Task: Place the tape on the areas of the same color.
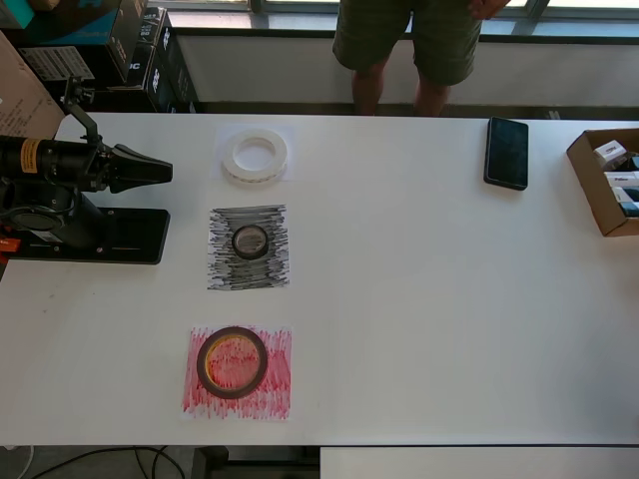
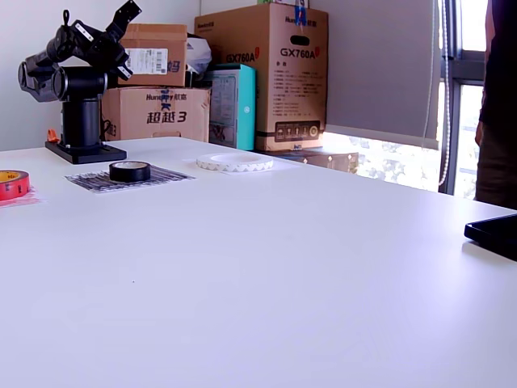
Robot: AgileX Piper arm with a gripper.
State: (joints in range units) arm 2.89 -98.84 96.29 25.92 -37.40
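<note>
— What is seen around the table (image 1: 419, 299)?
— A phone (image 1: 506, 152) and an open carton (image 1: 605, 180) at the overhead view's right — well apart from the tapes.
— And the tapes?
— All laid flat: white ring (image 1: 255, 156) on white sheet (image 1: 285, 172), black roll (image 1: 251, 241) on black-scribbled sheet (image 1: 222, 269), red roll (image 1: 232, 362) on red-scribbled sheet (image 1: 276, 389).
— The hand (image 1: 160, 171)?
— Nothing is held; it is shut.

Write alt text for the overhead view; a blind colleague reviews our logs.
White table with three tape rolls on matching sheets: white ring on white, black roll on black scribble, red roll on red scribble. The gripper is folded back at the left edge, holding nothing.
</note>
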